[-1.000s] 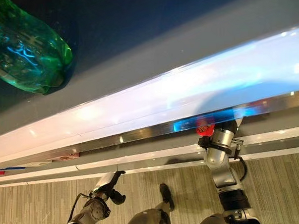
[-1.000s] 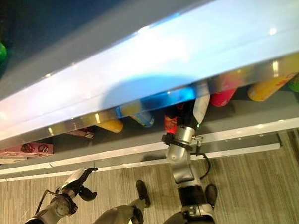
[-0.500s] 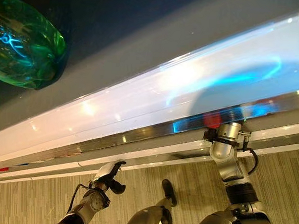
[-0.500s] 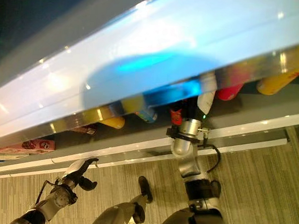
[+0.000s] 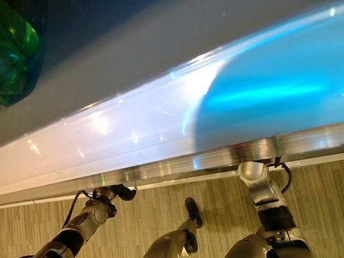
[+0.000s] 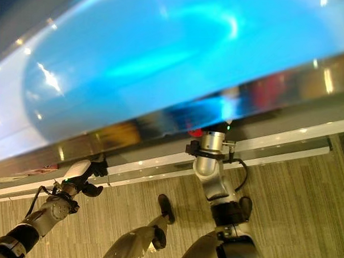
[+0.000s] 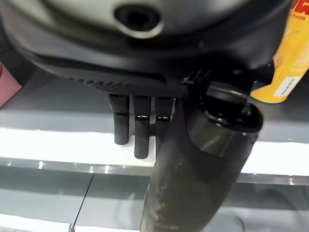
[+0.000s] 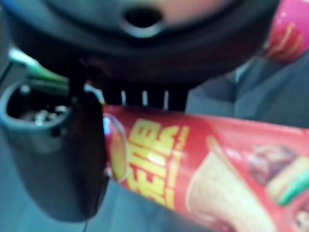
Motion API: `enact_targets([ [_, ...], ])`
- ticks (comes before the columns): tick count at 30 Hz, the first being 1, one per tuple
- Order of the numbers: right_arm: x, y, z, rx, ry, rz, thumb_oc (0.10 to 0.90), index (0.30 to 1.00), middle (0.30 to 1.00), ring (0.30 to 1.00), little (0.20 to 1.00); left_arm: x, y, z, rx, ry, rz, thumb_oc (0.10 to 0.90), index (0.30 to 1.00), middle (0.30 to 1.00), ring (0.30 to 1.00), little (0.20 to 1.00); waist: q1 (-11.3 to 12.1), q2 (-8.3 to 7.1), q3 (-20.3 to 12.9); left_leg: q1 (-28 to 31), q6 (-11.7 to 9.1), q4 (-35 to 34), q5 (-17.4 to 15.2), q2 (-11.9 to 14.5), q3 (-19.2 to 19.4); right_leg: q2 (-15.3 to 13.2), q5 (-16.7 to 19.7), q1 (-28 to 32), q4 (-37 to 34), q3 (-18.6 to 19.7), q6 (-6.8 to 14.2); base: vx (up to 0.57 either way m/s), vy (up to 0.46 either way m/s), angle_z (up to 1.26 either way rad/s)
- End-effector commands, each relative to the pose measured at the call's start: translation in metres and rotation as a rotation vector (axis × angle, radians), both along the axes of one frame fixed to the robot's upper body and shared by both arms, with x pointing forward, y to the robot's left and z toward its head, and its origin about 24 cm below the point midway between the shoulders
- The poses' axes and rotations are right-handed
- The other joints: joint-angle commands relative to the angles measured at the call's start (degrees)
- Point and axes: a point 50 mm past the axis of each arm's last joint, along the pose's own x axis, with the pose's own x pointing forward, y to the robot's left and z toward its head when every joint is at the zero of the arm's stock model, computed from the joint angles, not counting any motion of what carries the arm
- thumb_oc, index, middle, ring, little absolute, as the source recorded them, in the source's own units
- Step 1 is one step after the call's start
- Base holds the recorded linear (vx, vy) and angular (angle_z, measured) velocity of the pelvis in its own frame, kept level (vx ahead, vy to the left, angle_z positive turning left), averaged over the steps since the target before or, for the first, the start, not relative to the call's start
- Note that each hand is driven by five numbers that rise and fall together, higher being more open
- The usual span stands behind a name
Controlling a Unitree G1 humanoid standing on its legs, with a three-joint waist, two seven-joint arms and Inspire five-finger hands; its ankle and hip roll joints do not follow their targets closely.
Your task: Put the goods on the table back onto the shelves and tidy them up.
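Holding red crisp tube [image 8: 193, 169], right hand [image 8: 63, 159] clamped; left hand [image 7: 145, 125] empty, fingers straight. Seat tube flat on shelf [image 7: 58, 145] before releasing.

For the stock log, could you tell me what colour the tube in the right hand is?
Red with yellow print, clearest in the right wrist view: tube, right hand.

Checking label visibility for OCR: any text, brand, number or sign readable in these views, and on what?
Red tube in the right hand: large yellow lettering, too blurred to read.
Yellow tube: red print cut off at the view's edge, not readable whole.
White sticker on the yellow tube: print too small to read.
No text can be quoted reliably.
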Motion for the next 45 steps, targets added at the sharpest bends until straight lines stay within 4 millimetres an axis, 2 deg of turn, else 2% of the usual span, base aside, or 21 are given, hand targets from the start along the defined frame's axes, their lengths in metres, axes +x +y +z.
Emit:
enact_targets([
  [1, 0.001, 0.028, 0.038, -0.041, -0.151, 0.132, 0.8, 0.9, 0.9, 0.9, 0.9, 0.038, 0.045, 0.076, 0.095, -0.325, 0.11, 0.8, 0.9, 0.9, 0.9, 0.9, -1.57, 2.34, 5.1, -2.51, -2.21, 0.2, -6.21, 2.15, -2.89, -9.08, 13.7, -6.28, -1.03, 2.79, -0.14, -0.01, -0.001, -0.04],
  [8, -0.001, 0.021, 0.041, -0.113, -0.169, 0.103, 0.8, 0.9, 0.9, 0.9, 0.9, 0.038, 0.043, 0.076, 0.094, -0.334, 0.104, 0.8, 0.9, 0.9, 0.9, 0.9, -1.79, 1.48, 5.1, -2.06, -2.29, 0.2, -6.8, 2.4, -2.52, -9.0, 13.73, -6.26, -1.03, 2.83, -0.14, 0.0, -0.015, -0.04],
  [15, -0.011, 0.015, 0.048, -0.09, -0.217, 0.089, 0.8, 0.9, 0.9, 0.9, 0.9, 0.035, 0.04, 0.072, 0.092, -0.332, 0.099, 0.8, 0.9, 0.9, 0.9, 0.9, -2.13, 0.49, 5.1, -0.75, -2.42, 0.2, -6.99, 3.0, -2.15, -8.62, 13.54, -5.34, -1.03, 2.89, -0.29, 0.0, -0.016, 0.0],
  [25, -0.023, 0.009, 0.056, -0.056, -0.282, 0.066, 0.8, 0.9, 0.9, 0.9, 0.9, 0.033, 0.038, 0.07, 0.103, -0.335, 0.086, 0.8, 0.9, 0.9, 0.9, 0.9, -2.91, 0.35, 5.1, 0.82, -2.56, 0.2, -7.02, 3.34, -1.73, -8.39, 13.23, -4.17, -1.03, 2.87, -0.37, 0.0, -0.002, -0.02],
  [33, -0.033, 0.012, 0.062, -0.036, -0.325, 0.094, 0.8, 0.9, 0.9, 0.9, 0.9, 0.031, 0.038, 0.072, 0.098, -0.352, 0.084, 0.8, 0.9, 0.9, 0.9, 0.9, -3.19, -0.18, 5.09, 2.07, -2.58, 0.2, -7.36, 3.75, -1.47, -8.16, 13.14, -3.27, -1.03, 2.78, -0.54, 0.0, -0.004, -0.04],
  [45, -0.039, 0.022, 0.059, 0.02, -0.308, 0.171, 0.8, 0.9, 0.9, 0.9, 0.9, 0.029, 0.036, 0.075, 0.097, -0.382, 0.073, 0.8, 0.9, 0.9, 0.9, 0.9, -2.58, -1.86, 4.49, 2.75, -2.96, 0.2, -7.22, 4.92, -1.56, -7.3, 12.69, -2.35, -1.03, 2.25, -0.9, 0.0, -0.009, -0.01],
])
